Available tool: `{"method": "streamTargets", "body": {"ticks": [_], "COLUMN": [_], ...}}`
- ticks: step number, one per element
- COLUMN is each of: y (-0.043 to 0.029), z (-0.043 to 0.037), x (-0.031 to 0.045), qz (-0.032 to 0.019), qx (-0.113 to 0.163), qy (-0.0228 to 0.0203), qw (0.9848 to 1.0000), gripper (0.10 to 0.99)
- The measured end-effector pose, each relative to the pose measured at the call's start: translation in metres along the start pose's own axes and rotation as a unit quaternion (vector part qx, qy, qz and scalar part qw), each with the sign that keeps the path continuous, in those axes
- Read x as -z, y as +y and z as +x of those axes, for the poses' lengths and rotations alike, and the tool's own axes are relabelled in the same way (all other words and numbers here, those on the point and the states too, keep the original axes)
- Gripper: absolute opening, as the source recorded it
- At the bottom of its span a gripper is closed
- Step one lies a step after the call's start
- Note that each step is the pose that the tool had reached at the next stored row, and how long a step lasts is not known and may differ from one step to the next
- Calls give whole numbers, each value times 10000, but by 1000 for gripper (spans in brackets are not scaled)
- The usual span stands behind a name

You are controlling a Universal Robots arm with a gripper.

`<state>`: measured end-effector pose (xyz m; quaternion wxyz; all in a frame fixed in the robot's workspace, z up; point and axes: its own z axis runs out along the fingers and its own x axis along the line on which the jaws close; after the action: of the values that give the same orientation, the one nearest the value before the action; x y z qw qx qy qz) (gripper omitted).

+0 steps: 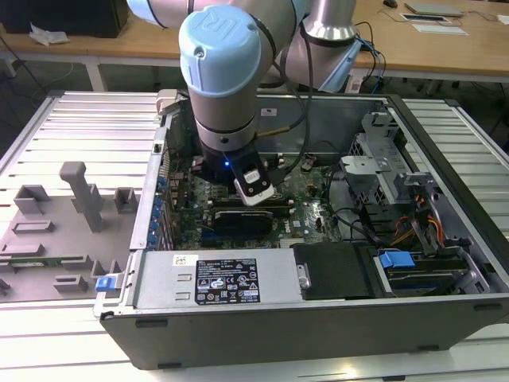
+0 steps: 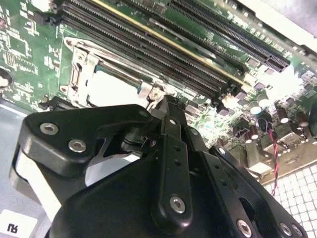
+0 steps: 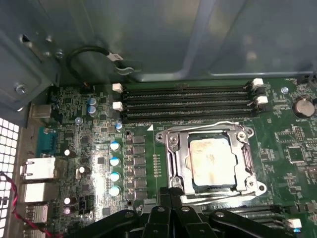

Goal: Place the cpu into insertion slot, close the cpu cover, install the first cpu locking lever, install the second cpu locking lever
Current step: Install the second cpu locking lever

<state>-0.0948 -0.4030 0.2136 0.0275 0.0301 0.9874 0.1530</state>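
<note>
The cpu (image 3: 210,157) lies pale and silvery in the insertion slot (image 3: 194,184) on the green motherboard. The grey metal cpu cover (image 3: 179,157) is down around it, its window showing the chip. A thin wire locking lever (image 3: 213,124) runs along one side of the socket, and another (image 3: 223,199) runs along the side nearest my fingers. My gripper (image 3: 171,207) has its black fingers drawn together at the socket's edge. In the second wrist view the gripper (image 2: 162,99) tip sits by a small metal tab beside the cpu (image 2: 111,89) and cover (image 2: 78,69). The arm's wrist (image 1: 229,163) hangs over the open case.
Long black memory slots (image 3: 188,101) run beside the socket. Round capacitors (image 3: 115,168) and rear ports (image 3: 37,171) stand close by. The grey case wall (image 3: 148,39) rises behind. A power supply box (image 1: 215,278), drive cage (image 1: 382,167) and cables crowd the case. A grey fixture tray (image 1: 64,223) lies outside.
</note>
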Motion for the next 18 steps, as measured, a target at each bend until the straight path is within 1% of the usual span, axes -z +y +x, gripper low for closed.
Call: {"method": "streamTargets", "body": {"ticks": [1, 4, 9, 11, 12, 14, 16, 18], "y": [1, 5, 13, 16, 21, 46, 87, 144], "z": [-10, -50, -196, -251, -281, -297, -303, -306], "x": [-1, -4, -13, -17, -20, -29, -42, -61], "qz": [18, 23, 24, 34, 73, 147, 200, 256], "qx": [-6, -24, -51, -59, -68, -71, -68, -64], "qy": [-3, -9, -17, -19, -23, -29, -33, -37], "qw": [10000, 10000, 10000, 10000, 9999, 9999, 9998, 9996], "gripper": [106, 106, 106, 106, 106, 106, 106, 106]}}
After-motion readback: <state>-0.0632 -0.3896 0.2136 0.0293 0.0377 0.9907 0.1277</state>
